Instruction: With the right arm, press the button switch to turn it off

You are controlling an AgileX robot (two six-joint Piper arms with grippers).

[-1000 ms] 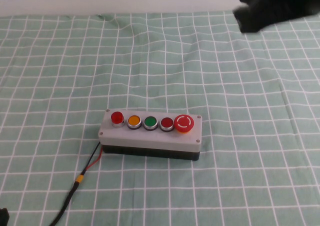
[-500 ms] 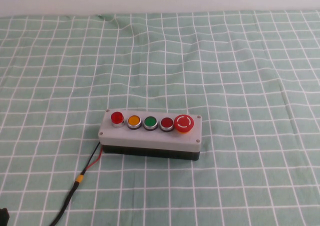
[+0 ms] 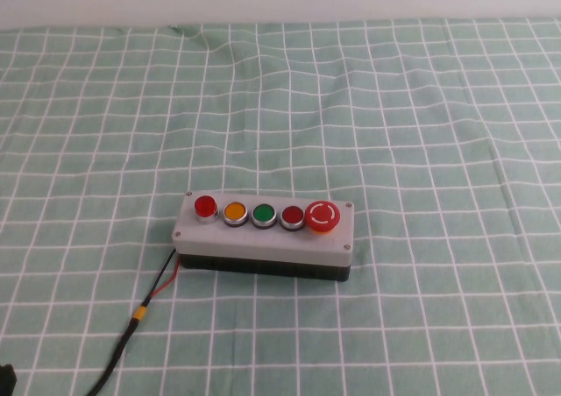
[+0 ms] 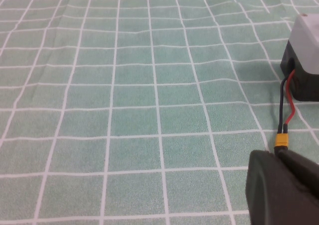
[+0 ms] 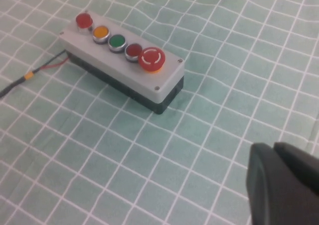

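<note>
Red button switch [image 3: 205,207] sat untouched at the box's [image 3: 263,238] end; right gripper [image 5: 281,185] hung well apart, left gripper [image 4: 279,187] near the cable [image 4: 286,110], both claws shut.

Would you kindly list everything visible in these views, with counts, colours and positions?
button switch: one, bright red with silver collar, at the robot's-left end of the row of five on the box.
amber button: one, next in the row.
green button: one, middle of the row.
dark red button: one, fourth in the row.
mushroom-head button: one, large and red, right end.
control box: one, grey lid on a black base, on the cloth near the table's middle.
cable: one red and black pair with a yellow connector, leaving the box's left end.
tablecloth: one, green with white grid.
left gripper: black, near the cable, in its wrist view and, just the tip, at the high view's bottom-left corner.
right gripper: black, away from the box, only in its wrist view.
</note>
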